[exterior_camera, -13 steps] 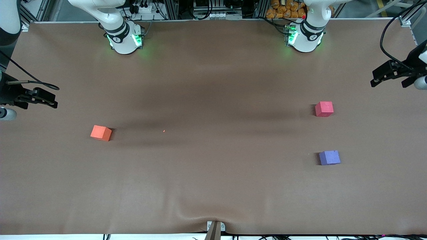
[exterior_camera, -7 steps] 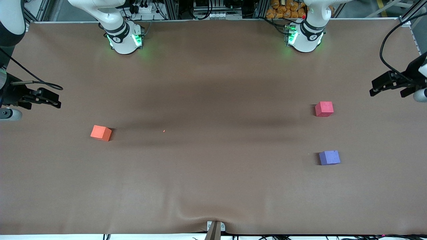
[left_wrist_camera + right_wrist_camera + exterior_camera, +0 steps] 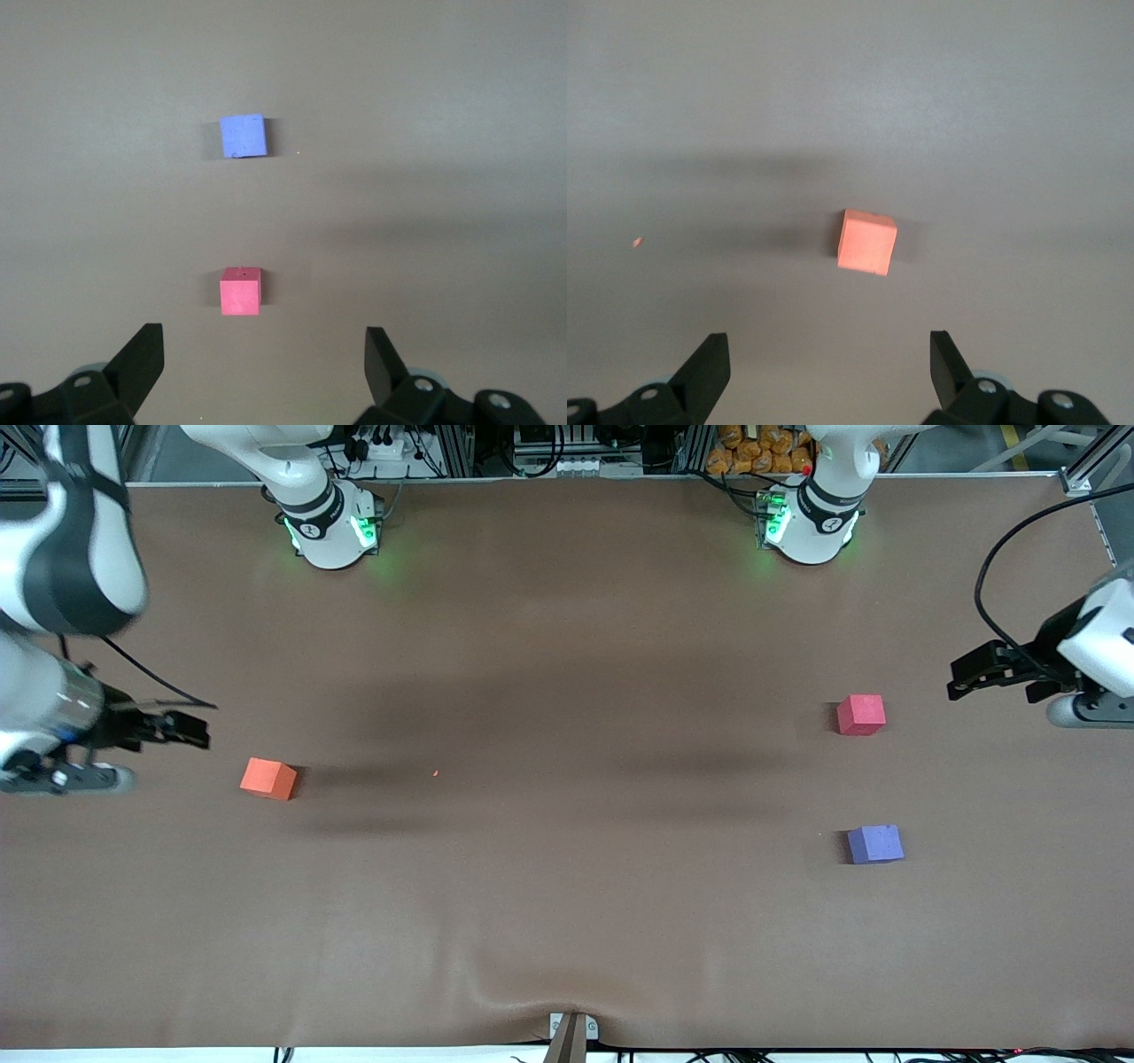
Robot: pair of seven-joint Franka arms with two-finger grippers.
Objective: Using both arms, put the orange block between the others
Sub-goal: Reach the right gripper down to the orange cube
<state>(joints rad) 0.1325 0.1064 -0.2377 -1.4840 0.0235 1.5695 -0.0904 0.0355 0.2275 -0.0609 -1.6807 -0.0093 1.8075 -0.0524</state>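
The orange block sits on the brown table toward the right arm's end, roughly midway between the edge where the robot bases stand and the edge nearest the front camera. It is turned a little askew to the table's edges and nothing touches it. In the right wrist view the same block lies on bare table ahead of the spread fingers, clear of both. A tiny orange speck lies on the table toward the middle from the block.

The right gripper hangs over the table near that end's edge, just short of the orange block; its jaws are wide open and hold nothing.

Well apart, toward the left arm's end, stand the two other cubes. The pinkish-red cube is farther from the front camera and the purple-blue cube nearer to it, with a bare gap of table between them. The left wrist view shows both, the pinkish-red one closer to the gripper and the purple-blue one past it.

The left gripper hovers over the table near that end's edge, close to the pinkish-red cube, jaws fully spread and empty.

No label or writing can be read on the cubes or the table.
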